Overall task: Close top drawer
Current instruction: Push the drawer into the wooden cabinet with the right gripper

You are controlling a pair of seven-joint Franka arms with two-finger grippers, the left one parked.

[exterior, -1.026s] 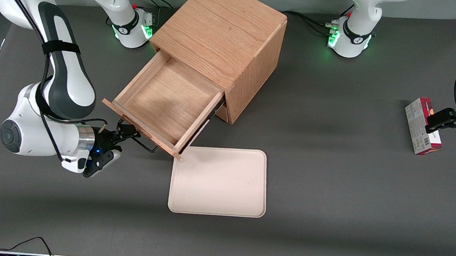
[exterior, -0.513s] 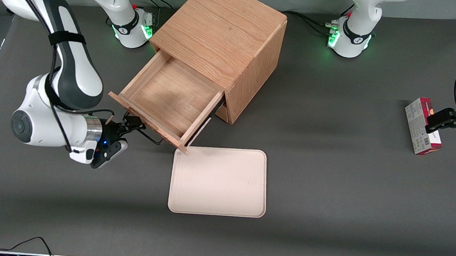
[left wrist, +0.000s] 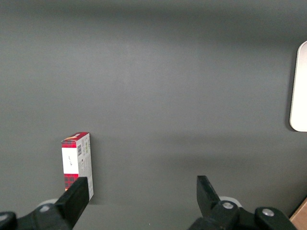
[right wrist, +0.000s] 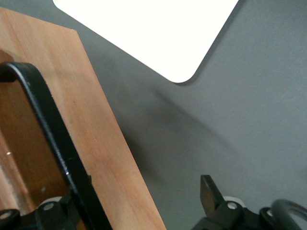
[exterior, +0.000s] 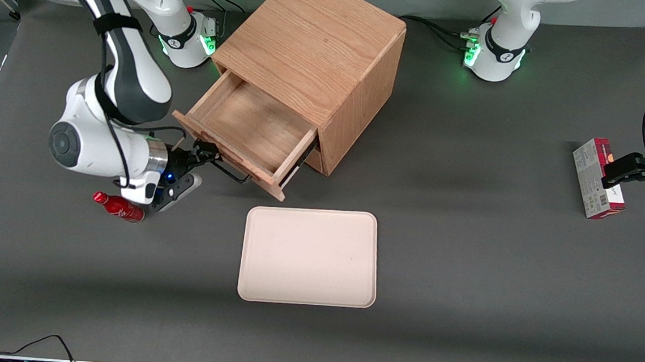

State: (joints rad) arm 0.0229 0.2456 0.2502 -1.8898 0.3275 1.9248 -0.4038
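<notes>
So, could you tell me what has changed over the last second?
The top drawer has slid partway into the cabinet, pushed by the gripper at its handle, though it remains partly open. The arm's move uncovered a red bottle. The tray and box stayed put.

The top drawer [exterior: 249, 127] now projects less from the cabinet [exterior: 319, 61], its front panel clear of the tray [exterior: 310, 257]. The gripper [exterior: 202, 157] has advanced with it, uncovering a red bottle [exterior: 117, 206].
</notes>
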